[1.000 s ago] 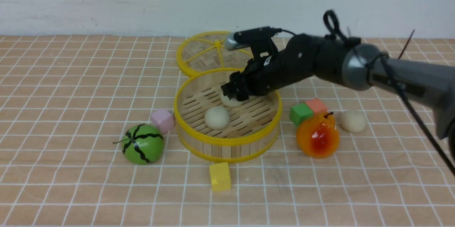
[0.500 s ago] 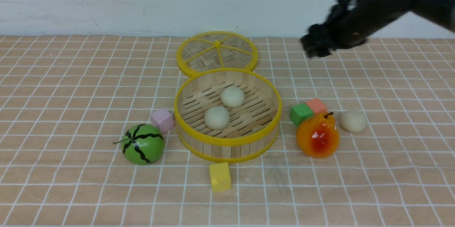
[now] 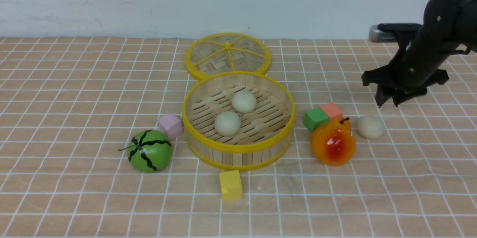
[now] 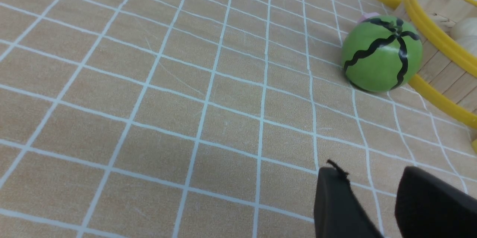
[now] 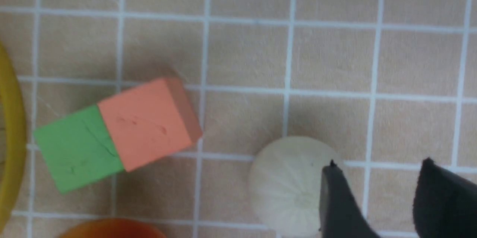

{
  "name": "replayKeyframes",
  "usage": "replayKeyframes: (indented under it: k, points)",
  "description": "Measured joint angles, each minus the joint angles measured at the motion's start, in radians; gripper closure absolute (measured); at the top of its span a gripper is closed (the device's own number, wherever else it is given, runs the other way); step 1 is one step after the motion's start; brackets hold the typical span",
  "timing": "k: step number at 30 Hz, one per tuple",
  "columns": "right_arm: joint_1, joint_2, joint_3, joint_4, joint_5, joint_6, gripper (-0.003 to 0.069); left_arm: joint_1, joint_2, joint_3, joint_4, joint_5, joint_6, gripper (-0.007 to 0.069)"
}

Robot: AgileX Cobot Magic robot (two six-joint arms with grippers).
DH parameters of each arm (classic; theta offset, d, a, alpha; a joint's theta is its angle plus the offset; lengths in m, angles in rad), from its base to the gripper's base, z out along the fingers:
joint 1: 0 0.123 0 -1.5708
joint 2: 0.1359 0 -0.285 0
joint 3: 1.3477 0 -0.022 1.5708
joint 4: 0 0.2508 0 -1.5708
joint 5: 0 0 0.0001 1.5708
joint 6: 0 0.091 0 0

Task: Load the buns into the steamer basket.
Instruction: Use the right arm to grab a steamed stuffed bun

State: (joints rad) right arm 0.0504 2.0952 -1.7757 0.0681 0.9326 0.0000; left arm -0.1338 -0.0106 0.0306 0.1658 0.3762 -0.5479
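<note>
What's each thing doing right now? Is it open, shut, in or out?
steamer basket: uncovered, holding two buns.
front bun: lying in the basket.
back bun: lying in the basket.
third bun: on the table, outside the basket.
lid: off, flat behind the basket.
right gripper: jaws open, empty, near the third bun.
left gripper: jaws open, empty.

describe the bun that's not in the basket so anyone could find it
Find the big steamer basket in the middle, then look to the robot's right, past the glossy orange-red fruit. The bun lies just beyond it: small, matte, off-white and round, unlike the shiny fruit.
</note>
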Motion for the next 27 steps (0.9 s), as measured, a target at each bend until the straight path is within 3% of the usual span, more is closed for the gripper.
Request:
replayKeyframes:
  k: [8,17,19,24,27]
  points:
    - [0.0,0.037,0.0,0.091,0.008,0.0,0.0421,0.0,0.0,0.0,0.0,0.0,0.0,0.0386]
    - [0.0,0.098,-0.001,0.106,0.018,0.0,0.043,0.0,0.0,0.0,0.0,0.0,0.0,0.0386]
    - [0.0,0.099,-0.002,0.106,0.015,-0.01,0.0463,0.0,0.0,0.0,0.0,0.0,0.0,0.0386]
    - [0.0,0.094,-0.003,0.106,0.015,-0.018,0.0641,0.0,0.0,0.0,0.0,0.0,0.0,0.0386]
    - [0.0,0.076,-0.012,0.106,0.038,-0.018,0.0656,0.0,0.0,0.0,0.0,0.0,0.0,0.0386]
